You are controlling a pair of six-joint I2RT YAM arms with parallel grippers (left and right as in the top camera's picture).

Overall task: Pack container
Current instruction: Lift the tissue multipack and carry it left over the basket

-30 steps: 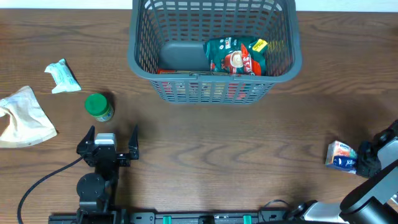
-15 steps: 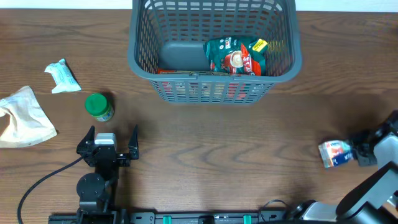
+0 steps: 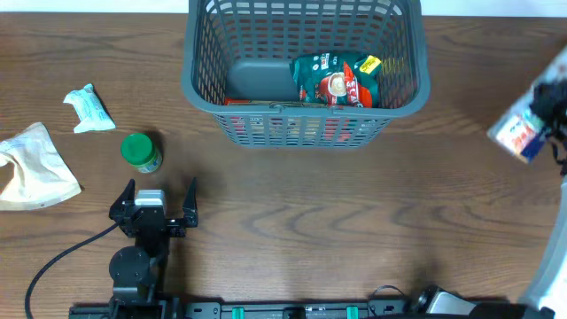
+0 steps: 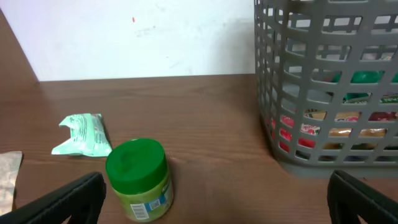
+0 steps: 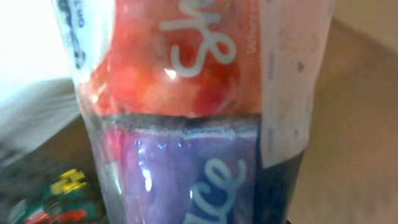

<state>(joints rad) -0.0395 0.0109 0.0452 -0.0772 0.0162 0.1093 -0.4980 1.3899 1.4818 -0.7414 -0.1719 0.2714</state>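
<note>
so right now the container sits at the far edge of the table, about the middle. it's got a green snack bag lying inside toward its right half, plus some red stuff showing through the slots in the near wall.

the right hand is up in the air at the right edge of the overhead view, to the right of the container and clear of it. it's clamped narrow on a soft packet, red at one end, blue-purple at the other, with a white strip. in the right wrist view that packet fills nearly the whole frame, so no fingers show there.

the left hand is held well above the near left of the table with jaws spread wide and nothing between them. just beyond it stands a green-lidded jar, upright. further left there's a white and green wrapper, and a beige cloth lies at the left edge.
</note>
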